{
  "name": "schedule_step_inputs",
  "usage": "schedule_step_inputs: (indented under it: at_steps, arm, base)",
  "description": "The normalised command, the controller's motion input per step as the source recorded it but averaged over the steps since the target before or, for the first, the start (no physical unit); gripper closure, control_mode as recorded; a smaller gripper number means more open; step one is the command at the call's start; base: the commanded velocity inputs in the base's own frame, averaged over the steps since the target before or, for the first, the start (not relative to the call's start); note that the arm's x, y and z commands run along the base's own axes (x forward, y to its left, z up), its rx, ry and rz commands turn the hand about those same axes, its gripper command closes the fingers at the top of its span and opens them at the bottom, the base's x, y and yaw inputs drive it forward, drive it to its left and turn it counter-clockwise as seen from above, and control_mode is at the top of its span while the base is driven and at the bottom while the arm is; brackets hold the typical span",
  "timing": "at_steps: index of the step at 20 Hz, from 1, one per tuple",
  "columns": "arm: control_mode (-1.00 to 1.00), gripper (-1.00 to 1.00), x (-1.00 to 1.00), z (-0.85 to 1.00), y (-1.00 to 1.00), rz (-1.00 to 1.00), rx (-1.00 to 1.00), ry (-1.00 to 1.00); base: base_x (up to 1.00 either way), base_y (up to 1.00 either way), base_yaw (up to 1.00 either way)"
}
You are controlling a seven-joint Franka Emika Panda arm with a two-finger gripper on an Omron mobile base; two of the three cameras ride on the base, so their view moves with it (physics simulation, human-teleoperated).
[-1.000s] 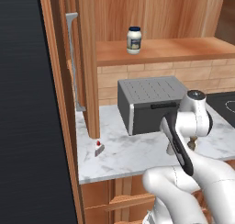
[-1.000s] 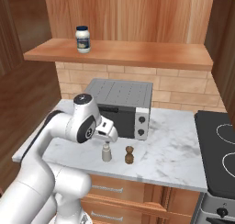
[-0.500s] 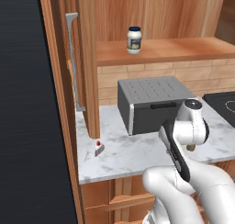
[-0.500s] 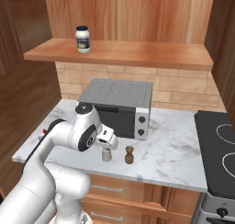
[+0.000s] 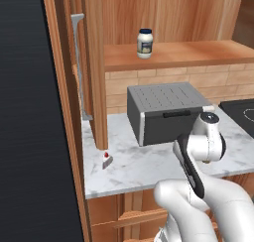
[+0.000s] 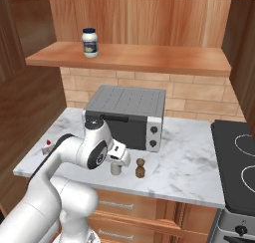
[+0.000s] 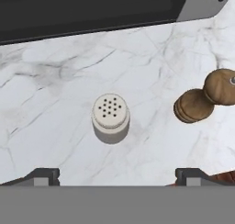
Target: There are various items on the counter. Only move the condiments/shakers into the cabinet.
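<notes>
Right now I have the fingers (image 7: 114, 175) spread as wide as they go and holding nothing, hanging straight above the grey shaker (image 7: 110, 117). From the hand view I look down onto its perforated top, so its long axis runs upright, in line with my approach; it sits between the two tips and a little ahead of them, toward the toaster oven (image 7: 92, 9). I judge a short forward nudge and a straight descent would bracket it.

Room is the concern. The brown pepper mill (image 7: 206, 99) stands just beside the shaker on one side, near but apart, and I reckon the tip on that side could clip it if I drift. The oven's front lies close behind the shaker, while the marbled surface (image 7: 50, 85) on the other side is bare. In the right base view the shaker (image 6: 115, 168) and mill (image 6: 141, 168) stand near the front edge of the surface (image 6: 199, 172).

Up on the cabinet (image 6: 149, 58) shelf, the blue-lidded jar (image 6: 90, 42) already stands at its left end, with open plank beside it. The small red-topped wedge (image 5: 106, 159) stays out of this.
</notes>
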Motion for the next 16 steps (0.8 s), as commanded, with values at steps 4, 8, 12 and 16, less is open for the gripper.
schedule_step_inputs:
  at_steps: [4, 8, 12, 16]
  arm:
    - [-1.00, -1.00, 0.00, -0.12, -0.02, 0.00, 0.00, -0.04]
    - [-1.00, -1.00, 0.00, -0.13, 0.00, 0.00, 0.00, -0.05]
    - [-1.00, -1.00, 0.00, -0.13, 0.00, 0.00, 0.00, -0.05]
    - [-1.00, -1.00, 0.00, -0.09, 0.00, 0.00, 0.00, -0.04]
  base:
    - [0.00, 0.00, 0.00]
    - [0.00, 0.00, 0.00]
    - [0.00, 0.00, 0.00]
    - [0.00, 0.00, 0.00]
